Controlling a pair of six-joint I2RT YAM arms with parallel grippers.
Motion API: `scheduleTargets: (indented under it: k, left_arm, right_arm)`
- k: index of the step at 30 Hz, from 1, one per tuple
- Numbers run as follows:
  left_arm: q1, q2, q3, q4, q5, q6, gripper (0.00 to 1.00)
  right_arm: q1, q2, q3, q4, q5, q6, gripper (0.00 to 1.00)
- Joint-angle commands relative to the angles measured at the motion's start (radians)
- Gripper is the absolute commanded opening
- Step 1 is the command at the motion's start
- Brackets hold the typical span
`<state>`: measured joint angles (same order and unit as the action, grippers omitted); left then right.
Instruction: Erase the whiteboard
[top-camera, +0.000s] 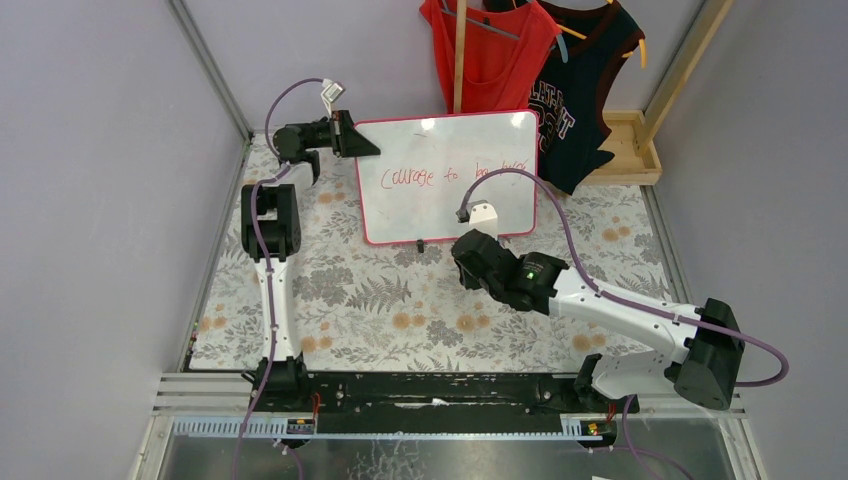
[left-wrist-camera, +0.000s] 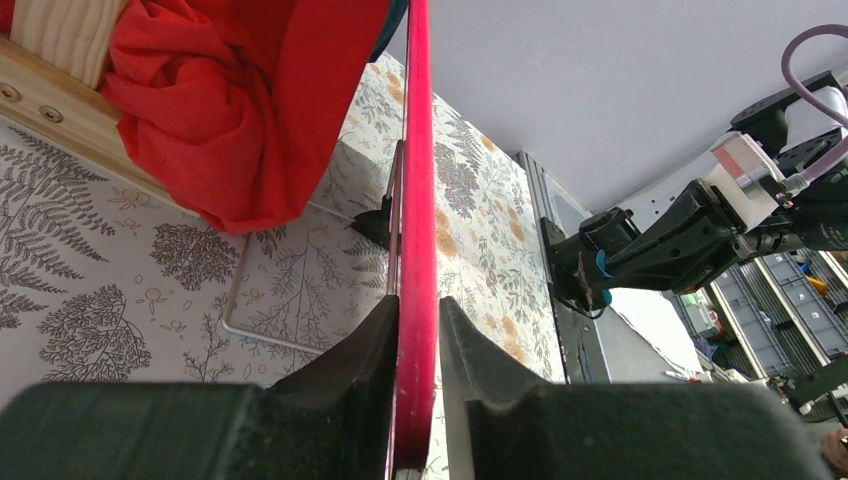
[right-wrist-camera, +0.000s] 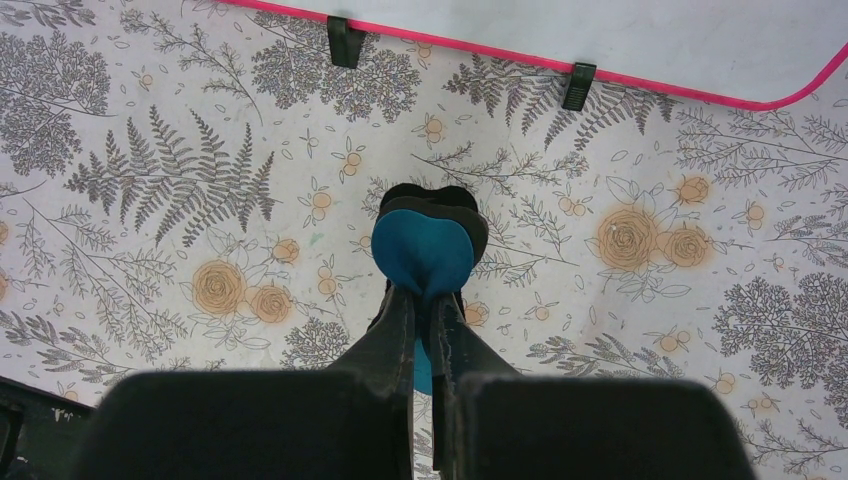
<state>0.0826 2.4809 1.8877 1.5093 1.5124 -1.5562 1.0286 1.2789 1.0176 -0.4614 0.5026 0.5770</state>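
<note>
The whiteboard (top-camera: 445, 175) stands upright on two black clip feet at the back of the table, red-pink framed, with red handwriting across it. My left gripper (top-camera: 352, 138) is shut on its upper left edge; in the left wrist view the red frame (left-wrist-camera: 417, 200) runs between my fingers (left-wrist-camera: 360, 350). My right gripper (top-camera: 470, 252) is shut on the blue-and-black eraser (right-wrist-camera: 427, 240), held in front of the board's lower edge (right-wrist-camera: 520, 55), apart from it. The eraser also shows in the left wrist view (left-wrist-camera: 600, 270).
The table carries a floral cloth (top-camera: 400, 300). A wooden stand (top-camera: 625, 145) with a red shirt (top-camera: 490, 50) and a dark jersey (top-camera: 580, 90) is behind the board. A metal rail (top-camera: 400, 395) runs along the near edge.
</note>
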Motion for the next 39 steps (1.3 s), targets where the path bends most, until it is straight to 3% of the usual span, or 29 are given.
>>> scheduleTargets:
  k: [1,4,9,20,27,33,39]
  left_arm:
    - [0.012,0.013,0.036,0.084,0.011,-0.010,0.17]
    - [0.012,0.013,0.034,0.084,0.012,-0.011,0.07]
    - [0.013,0.015,0.035,0.084,0.017,-0.011,0.01]
    - [0.011,0.013,0.017,0.086,0.028,0.000,0.00]
    - [0.012,0.003,0.007,0.086,0.036,0.001,0.00]
    - [0.010,0.002,0.004,0.087,0.037,-0.001,0.00]
    - [0.010,0.009,0.009,0.088,0.038,-0.005,0.00]
  right_arm:
    - [0.005,-0.026,0.028,0.028,-0.009,0.010,0.00]
    - [0.006,-0.023,0.026,0.032,-0.011,0.010,0.00]
    - [0.005,-0.014,0.024,0.038,0.007,0.008,0.00]
    - [0.006,0.016,0.067,0.072,0.120,-0.048,0.00]
    - [-0.054,0.021,0.104,0.187,0.394,-0.247,0.00]
    - [-0.424,0.068,0.200,0.201,0.018,-0.295,0.00]
    - [-0.587,0.175,0.345,0.147,-0.157,-0.352,0.00]
